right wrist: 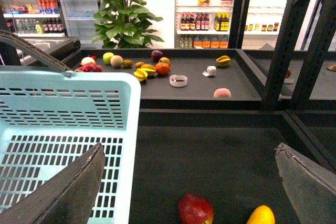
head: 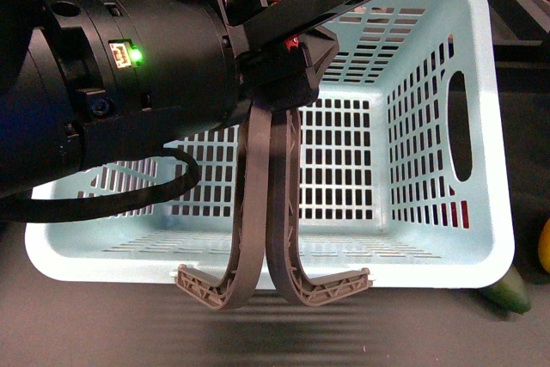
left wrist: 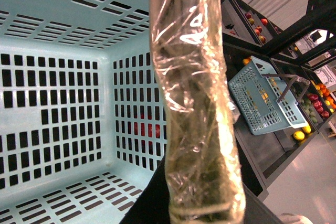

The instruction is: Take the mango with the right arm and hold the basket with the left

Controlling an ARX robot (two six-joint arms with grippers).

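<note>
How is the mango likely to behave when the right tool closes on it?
The mango looks smooth and rounded, so it may slip or roll as the open right tool closes. It lies close to a red fruit, which a push might nudge. It keeps a plump shape, so it is probably stiff.

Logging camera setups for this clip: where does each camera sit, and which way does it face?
Front view: on the robot's body, looking down into the basket; the left arm fills the upper left, its empty fingers hanging down.
Left wrist view: over the basket, facing its slotted walls; one film-wrapped finger shows.
Right wrist view: beside the basket, facing a fruit shelf; the open right gripper shows, the mango near it.
Shared: the basket in all three; the mango in front and right wrist views.
</note>
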